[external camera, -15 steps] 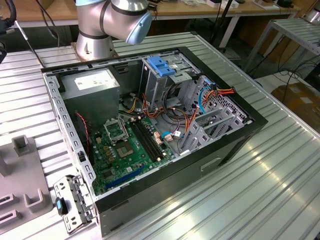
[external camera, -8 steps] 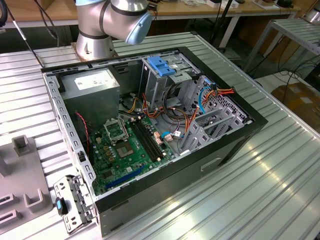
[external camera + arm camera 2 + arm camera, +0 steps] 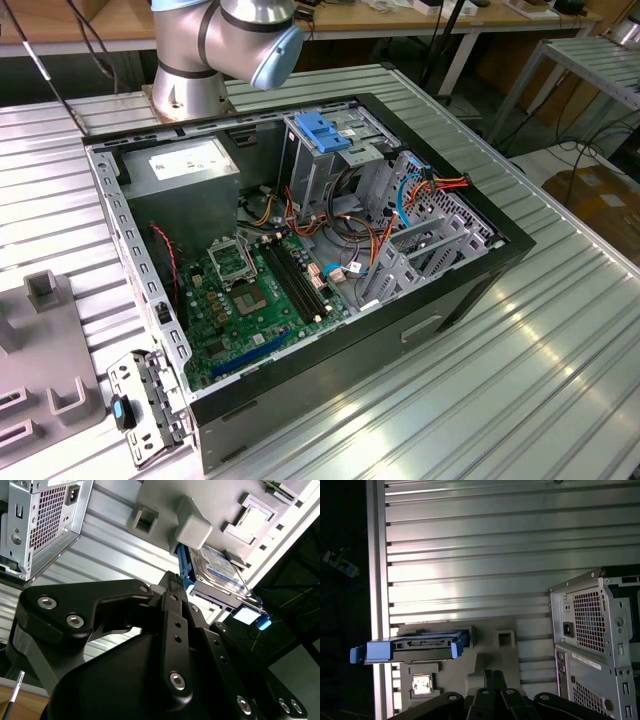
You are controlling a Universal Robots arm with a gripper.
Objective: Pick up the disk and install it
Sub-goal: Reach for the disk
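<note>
silver-grey arm of thick round tubes, pale blue cap on one joint; matt black gripper of flat jointed bars with rounded ends, studded with silver screws.

Disk, dark metal w/ white-blue label & blue carrier frame, sits on grey fixture.

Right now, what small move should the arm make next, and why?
Probably ease the fingers toward the disk. In the first wrist view the disk sits in a grey holder, and the fingers are closed, empty and clearly apart from it, so nothing can be picked up yet.
</note>
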